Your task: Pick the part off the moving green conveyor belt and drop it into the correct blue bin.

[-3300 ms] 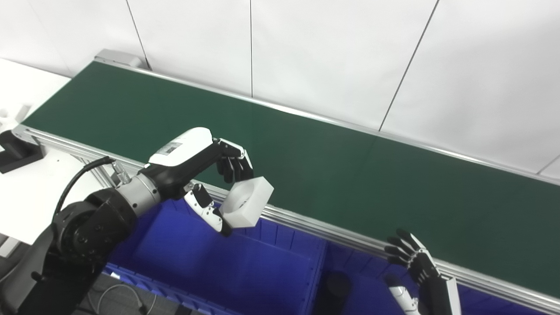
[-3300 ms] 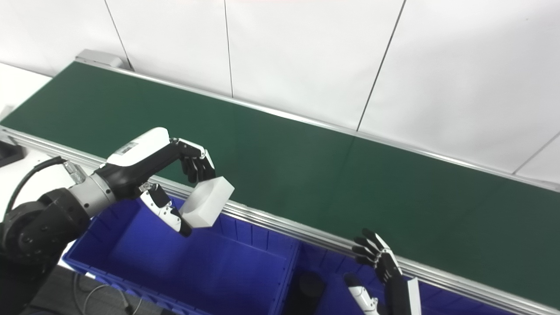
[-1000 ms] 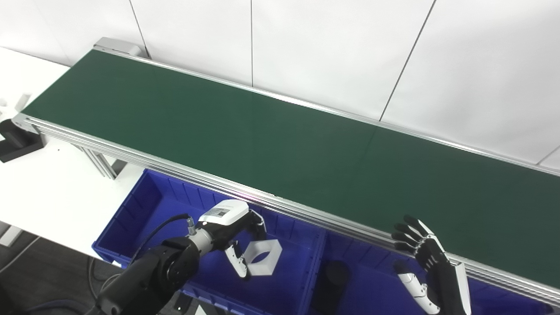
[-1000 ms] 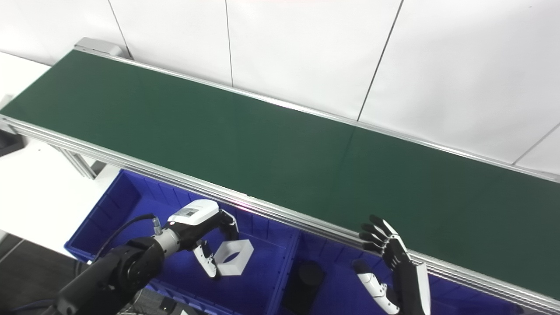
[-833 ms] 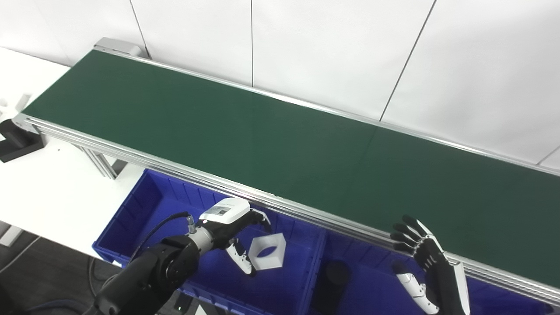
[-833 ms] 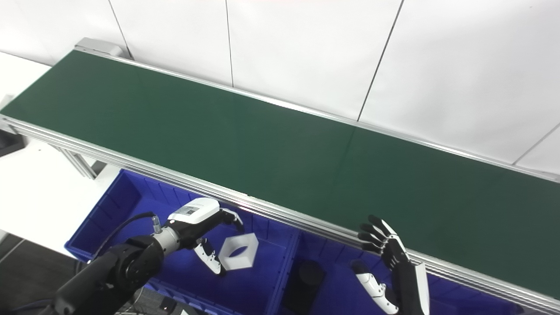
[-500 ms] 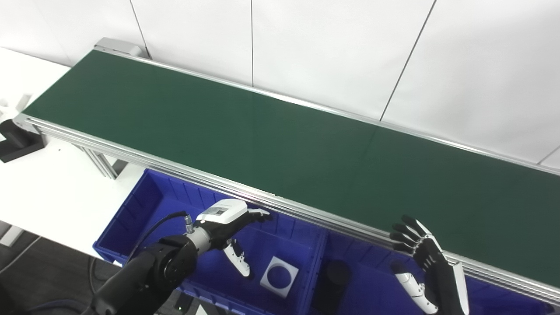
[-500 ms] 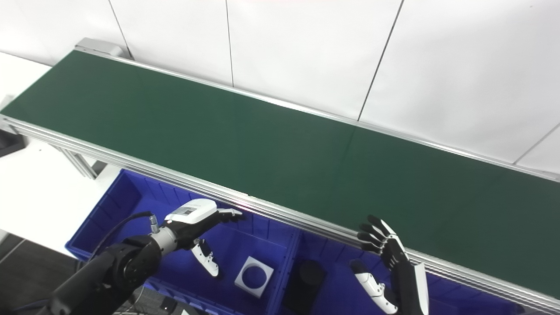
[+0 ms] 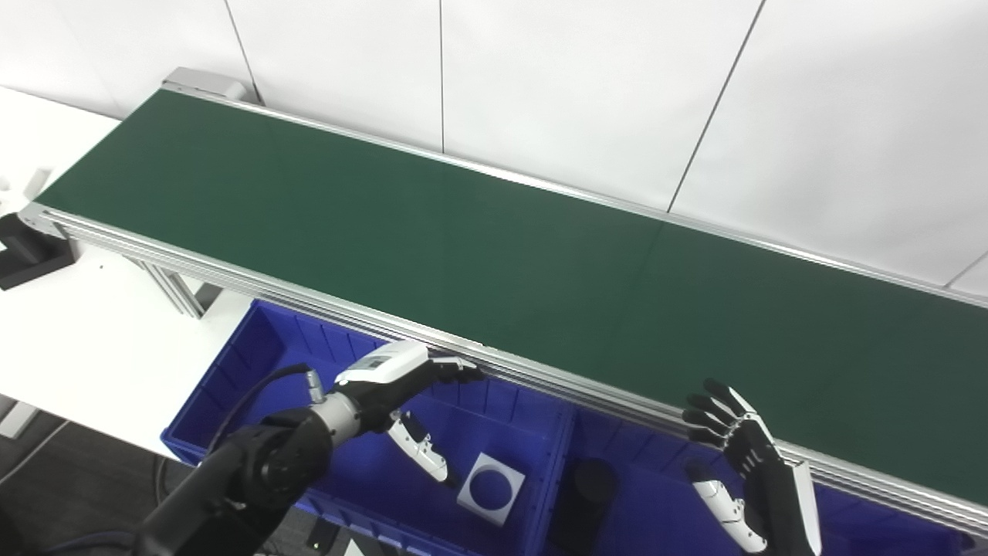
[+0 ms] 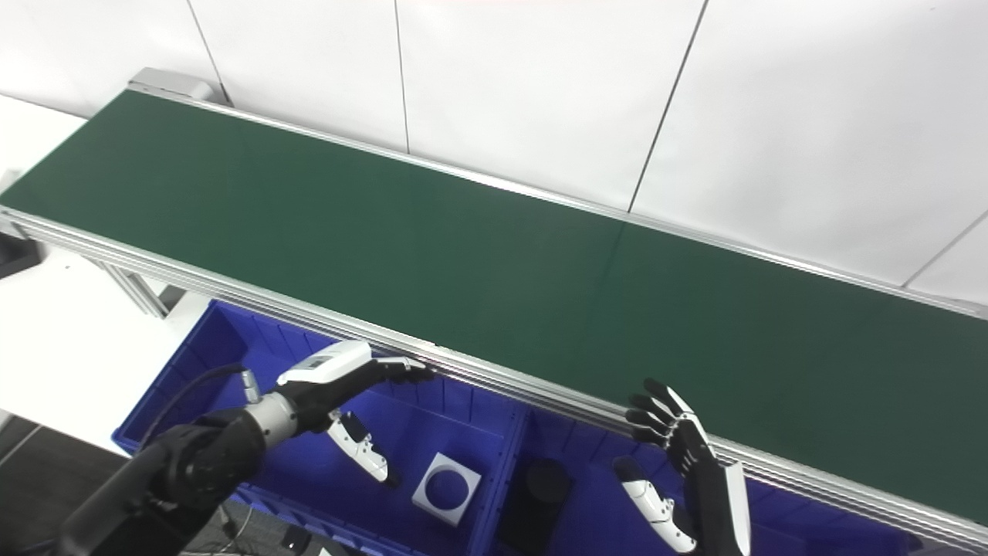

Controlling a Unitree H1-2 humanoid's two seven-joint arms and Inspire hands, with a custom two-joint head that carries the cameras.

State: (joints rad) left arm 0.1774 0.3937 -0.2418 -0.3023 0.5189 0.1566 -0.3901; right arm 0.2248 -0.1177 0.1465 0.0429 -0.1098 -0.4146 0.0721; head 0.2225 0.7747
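Part: a white block (image 9: 491, 500) with flat outer sides and a round hole through its middle. It lies flat on the floor of the left blue bin, close to that bin's right wall, and nothing touches it.
Left blue bin: an open blue bin (image 9: 266, 363) with ribbed inner walls, set below the near edge of the conveyor. The white part is the only loose thing seen in it.
Right blue bin: a second blue bin (image 10: 594, 463) just to the right, sharing a dividing wall with the first. A dark round object (image 10: 546, 479) stands in it near that wall; what it is cannot be told.
Conveyor belt: a long dark green belt (image 9: 463, 247) with silver rails, running from the upper left to the lower right across the view. No part shows on its surface.
Left hand: the left hand (image 9: 401, 390) hovers above the left bin, near the silver rail. Its fingers (image 9: 455, 371) are stretched out wide and hold nothing; the thumb points down toward the part without touching it.
Right hand: the right hand (image 10: 687, 463) is raised over the right bin, just in front of the rail. Its fingers (image 10: 656, 417) are spread apart and empty.
Worktop: a white worktop (image 9: 69, 324) lies to the left of the bins, under the belt's end.
Background: a plain white panelled wall (image 9: 587, 85) behind the belt.
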